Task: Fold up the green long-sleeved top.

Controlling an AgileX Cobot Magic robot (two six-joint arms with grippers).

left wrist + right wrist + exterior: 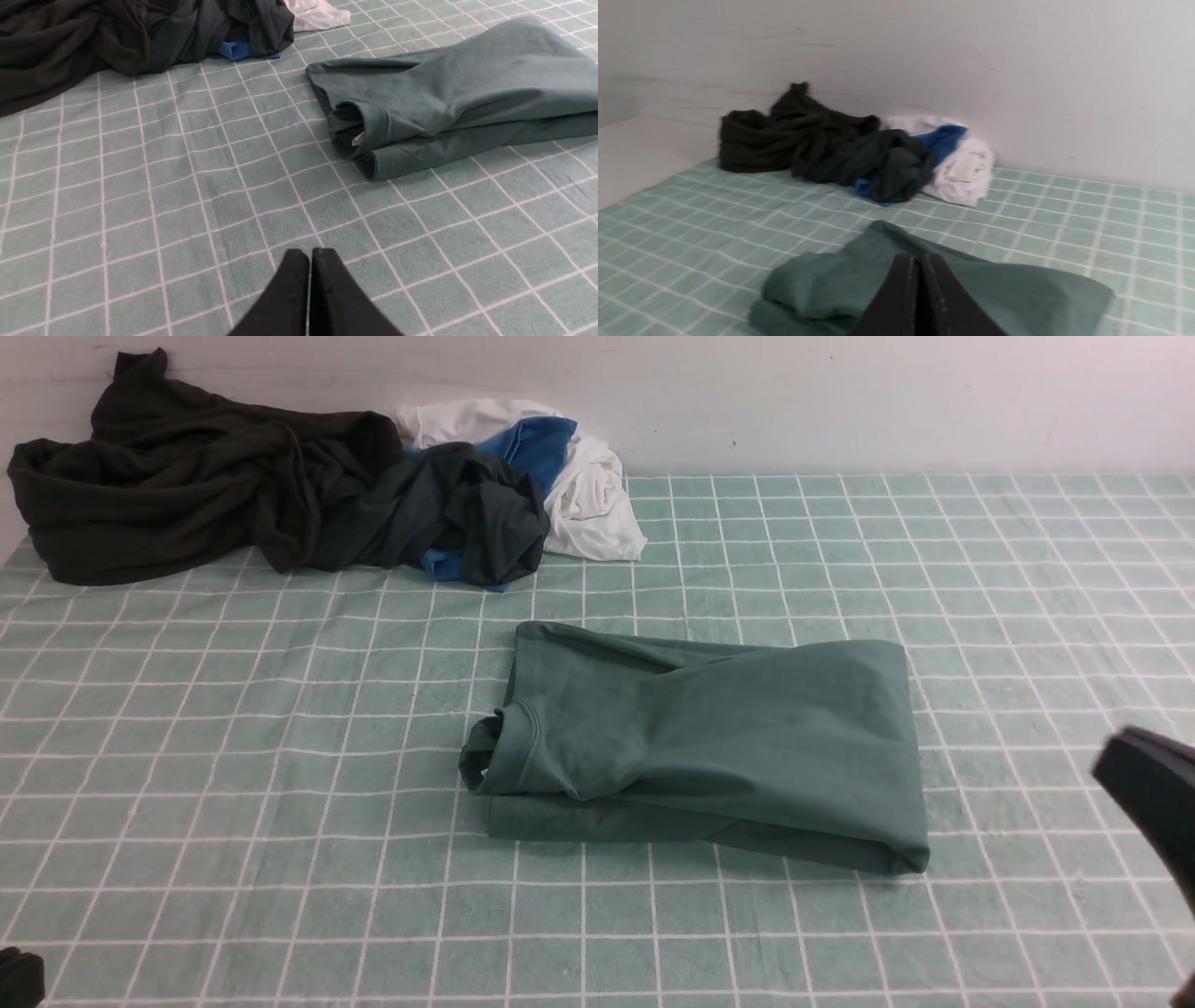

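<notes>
— Where is the green top (pixel 709 747)?

— It lies folded into a compact rectangle on the checked cloth (pixel 233 756) that covers the worktop. Its ribbed neck opening (pixel 509 747) faces the robot's left, and a bit of white label (pixel 358 138) shows inside the neck in the left wrist view. The folded edge on the robot's near side looks thick, with several layers stacked.

— What else is near the top?

— Beyond it, toward the wall (pixel 840 401), sits a heap of clothes: a brownish-black garment (pixel 177 476) farthest to the robot's left of the top, then a very dark green one (pixel 448 513), with a blue piece (pixel 537 443) and a white piece (pixel 593 499) behind. The heap is well apart from the top and nothing of it touches it.

— And the pincers?

— The left pincer (pixel 309 254) is clenched, its two black fingers pressed together, empty, over bare cloth to the robot's left of the top and apart from it. The right pincer (pixel 919 261) is clenched too, holding nothing, raised on the robot's right side of the top. In the front view only a dark part of the right arm (pixel 1153 793) shows at the edge.
</notes>
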